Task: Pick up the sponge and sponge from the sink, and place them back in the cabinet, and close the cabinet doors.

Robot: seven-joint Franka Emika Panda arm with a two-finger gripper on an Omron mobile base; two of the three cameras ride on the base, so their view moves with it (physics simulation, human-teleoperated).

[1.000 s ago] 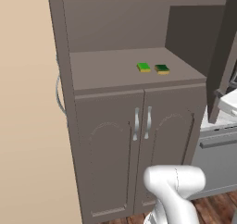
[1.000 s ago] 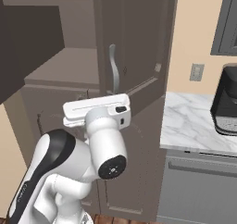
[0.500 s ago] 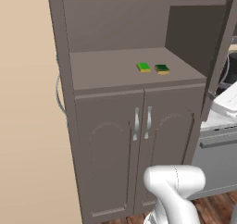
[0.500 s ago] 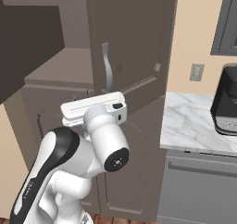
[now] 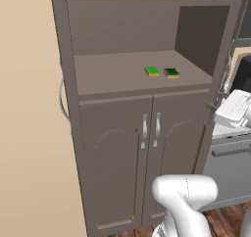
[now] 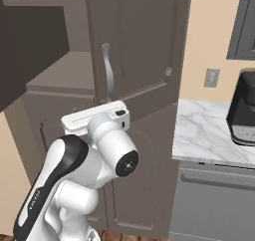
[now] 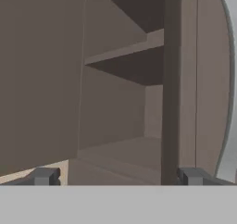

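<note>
Two green-topped sponges (image 5: 152, 71) (image 5: 171, 73) lie side by side on the middle shelf of the cabinet (image 5: 122, 79). The cabinet's right upper door (image 6: 144, 51), with its silver handle (image 6: 107, 73), stands partly swung in. My gripper (image 7: 118, 176) is open and holds nothing. In the hand view the door's edge (image 7: 171, 79) rises just inside the right fingertip (image 7: 192, 176), with the handle (image 7: 229, 102) beyond it. My white hand (image 5: 234, 108) sits at the cabinet's right side. The left upper door (image 6: 30, 41) hangs wide open. The sink is out of view.
The lower doors with arched panels (image 5: 147, 167) are shut. A marble counter (image 6: 209, 135) with a black appliance (image 6: 243, 108) adjoins the cabinet on the right. A beige wall (image 5: 29, 133) borders the cabinet's left side.
The right upper door has swung a little further toward the cabinet, its handle drifting left in the right base view, and my hand has followed it. The sponges have not moved.
</note>
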